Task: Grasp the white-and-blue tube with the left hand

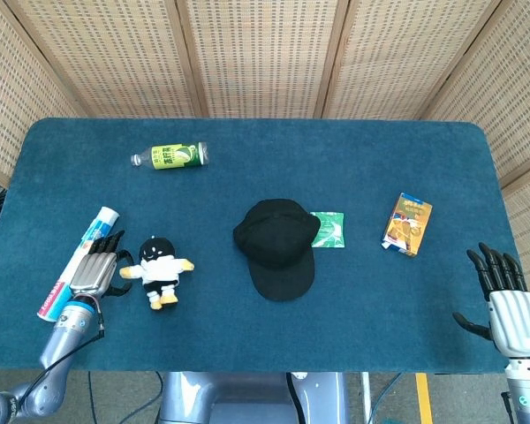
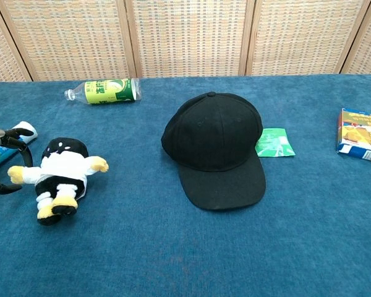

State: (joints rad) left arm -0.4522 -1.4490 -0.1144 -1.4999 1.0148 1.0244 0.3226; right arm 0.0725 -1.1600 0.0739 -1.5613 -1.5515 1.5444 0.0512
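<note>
The white-and-blue tube (image 1: pixel 101 223) lies slanted on the blue table near its left edge, white cap end pointing away from me. My left hand (image 1: pixel 94 270) lies over the tube's middle, fingers stretched along it and the thumb spread out toward the plush toy; no grip on it shows. In the chest view the tube's cap (image 2: pixel 28 126) peeks out at the far left beside the left hand (image 2: pixel 6 133). My right hand (image 1: pixel 505 299) hovers at the table's near right corner, fingers apart and holding nothing.
A black-and-white plush toy (image 1: pixel 159 269) lies just right of the left hand. A green bottle (image 1: pixel 172 156) lies farther back. A black cap (image 1: pixel 276 246) sits mid-table, partly over a green packet (image 1: pixel 329 230). An orange box (image 1: pixel 407 223) stands to the right.
</note>
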